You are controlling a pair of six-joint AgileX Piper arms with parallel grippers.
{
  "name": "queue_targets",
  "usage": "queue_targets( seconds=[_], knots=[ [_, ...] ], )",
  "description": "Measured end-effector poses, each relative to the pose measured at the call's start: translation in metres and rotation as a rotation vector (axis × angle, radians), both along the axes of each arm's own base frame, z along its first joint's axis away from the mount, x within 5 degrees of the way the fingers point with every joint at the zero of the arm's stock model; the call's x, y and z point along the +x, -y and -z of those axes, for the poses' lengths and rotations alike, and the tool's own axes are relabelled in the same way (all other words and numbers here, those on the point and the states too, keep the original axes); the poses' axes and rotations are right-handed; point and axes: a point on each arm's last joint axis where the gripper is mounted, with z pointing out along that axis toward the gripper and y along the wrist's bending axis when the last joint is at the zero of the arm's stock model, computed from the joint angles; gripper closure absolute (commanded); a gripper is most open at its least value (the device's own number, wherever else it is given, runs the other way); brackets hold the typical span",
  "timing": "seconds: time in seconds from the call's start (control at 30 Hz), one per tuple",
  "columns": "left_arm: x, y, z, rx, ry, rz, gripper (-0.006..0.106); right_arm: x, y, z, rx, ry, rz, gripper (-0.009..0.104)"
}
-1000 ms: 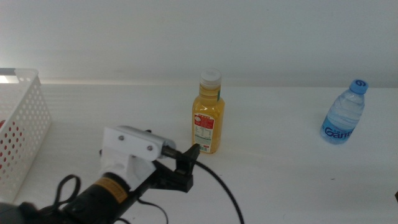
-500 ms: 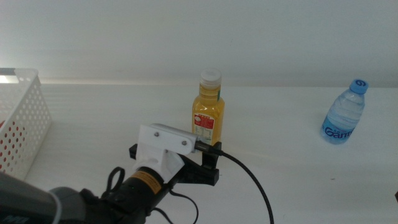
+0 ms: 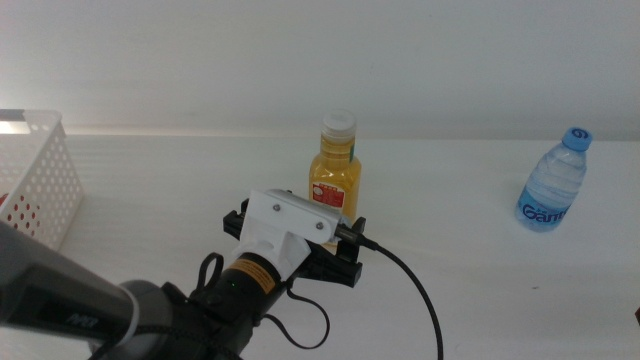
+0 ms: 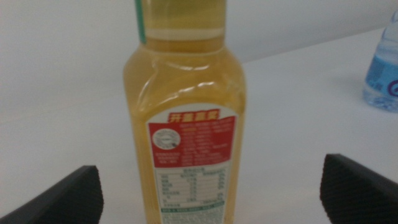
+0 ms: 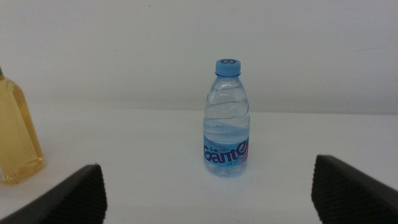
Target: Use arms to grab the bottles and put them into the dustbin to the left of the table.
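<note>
The orange juice bottle with a white cap stands upright mid-table. My left gripper is right in front of it and open. In the left wrist view the bottle shows between the wide-apart jaws of the left gripper, with no contact showing. The clear water bottle with a blue cap stands upright at the right. My right gripper is open and empty, facing the water bottle from a distance. The white perforated dustbin is at the left; something red shows through its holes.
The white table spreads between the two bottles. The left arm's black cable loops over the table in front of the juice bottle. The juice bottle's edge shows in the right wrist view.
My left arm has moved right and forward, from beside the juice bottle to directly in front of it, with the open jaws still short of it. The bottles have not moved.
</note>
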Motion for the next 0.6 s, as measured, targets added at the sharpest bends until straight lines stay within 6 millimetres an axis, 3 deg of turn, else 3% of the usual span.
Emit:
queue_targets(
  seconds=[0.3, 0.6],
  knots=[
    [0.011, -0.005, 0.003, -0.010, -0.007, -0.016, 0.007, 0.000, 0.000, 0.000, 0.000, 0.000, 0.000, 0.007],
    [0.023, 0.003, 0.007, -0.026, -0.008, -0.031, 0.007, 0.000, 0.000, 0.000, 0.000, 0.000, 0.000, 0.007]
  ],
)
